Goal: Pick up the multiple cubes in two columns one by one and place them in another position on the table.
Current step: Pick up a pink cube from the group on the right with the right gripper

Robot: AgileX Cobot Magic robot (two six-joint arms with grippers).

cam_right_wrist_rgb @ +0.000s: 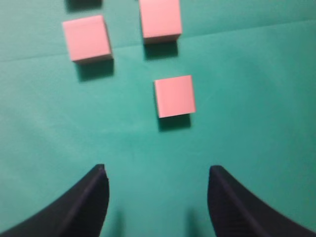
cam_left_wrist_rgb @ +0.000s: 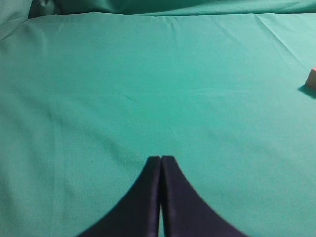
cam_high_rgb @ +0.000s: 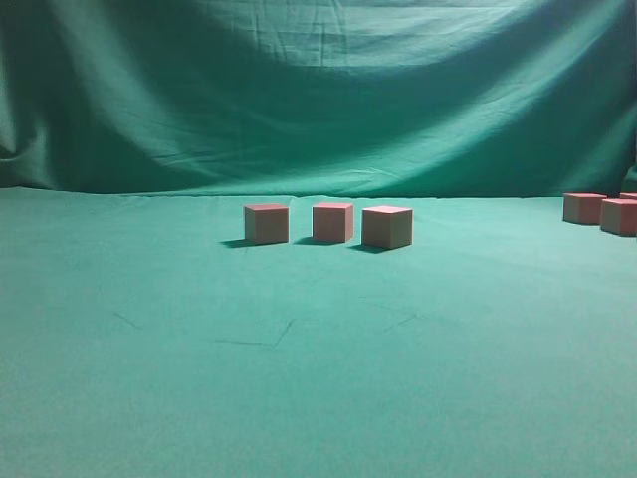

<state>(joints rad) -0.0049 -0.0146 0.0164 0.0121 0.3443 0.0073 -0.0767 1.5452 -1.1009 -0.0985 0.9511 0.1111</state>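
Exterior view first: a wide table (cam_high_rgb: 318, 378) under green cloth, matte and faintly creased, with a draped green backdrop (cam_high_rgb: 318, 90) hanging in soft folds behind it. Three cubes sit in a loose row near the middle, apart from one another: the left cube (cam_high_rgb: 266, 223), the middle cube (cam_high_rgb: 332, 221) and the right cube (cam_high_rgb: 387, 227), each sharp-edged, pinkish-red on top and tan on the sides. Off at the right edge, well apart from that row, more blocks (cam_high_rgb: 584, 207) cluster together; at least three show, partly cut off by the frame.

Left wrist view now: the left gripper (cam_left_wrist_rgb: 161, 160) hangs over bare cloth, its two dark, smooth, tapering fingers pressed tip to tip with nothing between them. One cube corner (cam_left_wrist_rgb: 311, 78) peeks in at the right edge.

Right wrist view: the right gripper (cam_right_wrist_rgb: 155, 170) is spread wide, dark curved fingers far apart, empty. Beyond its gap lies a near cube (cam_right_wrist_rgb: 174, 96), flat pink top facing the camera. Two more sit farther off, a far-left cube (cam_right_wrist_rgb: 87, 37) and a far cube (cam_right_wrist_rgb: 160, 19) cropped by the frame. The picture is slightly blurred.
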